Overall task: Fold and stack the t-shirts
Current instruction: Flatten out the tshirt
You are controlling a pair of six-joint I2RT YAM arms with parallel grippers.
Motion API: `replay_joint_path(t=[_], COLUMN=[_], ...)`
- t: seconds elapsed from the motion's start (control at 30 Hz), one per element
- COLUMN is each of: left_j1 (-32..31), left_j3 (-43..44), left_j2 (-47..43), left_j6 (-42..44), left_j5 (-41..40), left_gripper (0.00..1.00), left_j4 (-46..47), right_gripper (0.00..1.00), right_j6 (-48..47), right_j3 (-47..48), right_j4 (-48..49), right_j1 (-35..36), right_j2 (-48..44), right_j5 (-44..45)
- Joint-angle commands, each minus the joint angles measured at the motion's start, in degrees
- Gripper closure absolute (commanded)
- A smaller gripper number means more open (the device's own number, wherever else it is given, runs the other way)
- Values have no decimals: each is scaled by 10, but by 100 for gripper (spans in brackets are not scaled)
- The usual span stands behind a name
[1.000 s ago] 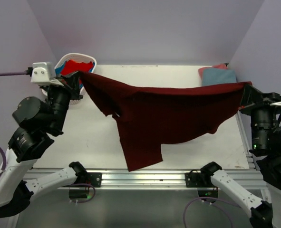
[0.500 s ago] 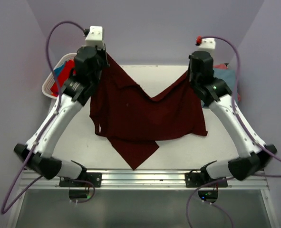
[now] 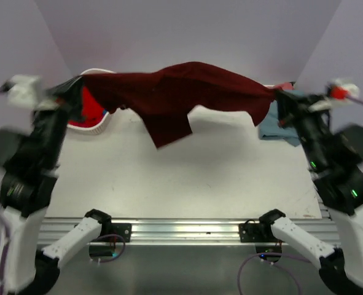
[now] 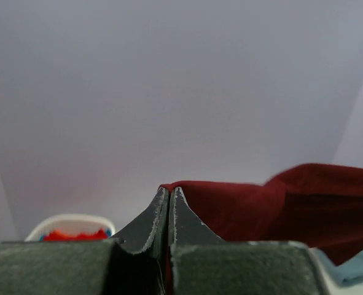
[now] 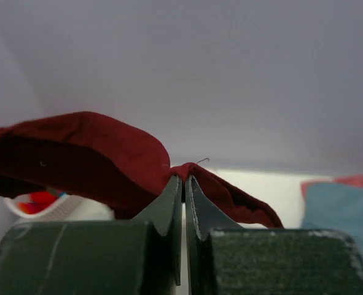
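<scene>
The left gripper (image 4: 169, 192) has its jaws pressed together on one corner of the maroon t-shirt (image 3: 181, 86), and the right gripper (image 5: 183, 179) is pinched the same way on the opposite corner. The cloth runs straight from one grip to the other, so its long axis lies left to right, raised above the far part of the table (image 3: 199, 178). It arches upward midway between the grips, and a loose flap hangs down on the side nearer the left gripper. Neither arm is nearer; each holds an end, and laying the shirt flat probably calls for both to come down toward the table together. Just beside the left gripper stands the white basket (image 3: 94, 129), with a red t-shirt (image 3: 90, 107) inside. Just below the right gripper lies a grey-blue t-shirt (image 3: 270, 126), with a salmon-pink t-shirt (image 3: 285, 86) showing at its far edge.
</scene>
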Motion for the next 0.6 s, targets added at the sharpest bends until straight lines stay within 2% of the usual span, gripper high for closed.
replay_joint_path(t=[0.0,0.1,0.17,0.27,0.3,0.4,0.43,0.5,0.53,0.57], left_j1=[2,23,41,58,57,55,54,47,41,34], left_j3=[-61,-45,-19,28,49,52,46,9,-7,-23], left_j2=[-154,-233,-247,-215,-205,-168,-158,-120,-105,-72], left_j6=[-9,-30,-53,-74,-75,-76,-75,-66,-64,-62], left_j5=[115,186,221,241,235,169,105,27,-43,-67], left_gripper=[100,100,100,100,100,100,100,100,100,100], left_j4=[14,-17,-22,-31,-35,-48,-53,-57,-61,-64], right_gripper=[100,100,100,100,100,100,100,100,100,100], right_j6=[13,21,37,51,52,63,67,76,92,101], right_j3=[-46,-58,-39,17,34,76,86,84,76,69], right_j4=[1,-4,0,-36,-55,-105,-117,-147,-158,-184], right_j1=[1,-17,-34,-77,-81,-86,-87,-87,-86,-87], right_j2=[-151,-252,-276,-246,-206,-147,-106,-67,-25,-6], right_j5=[-226,-280,-265,-239,-228,-139,-115,-60,-39,-13])
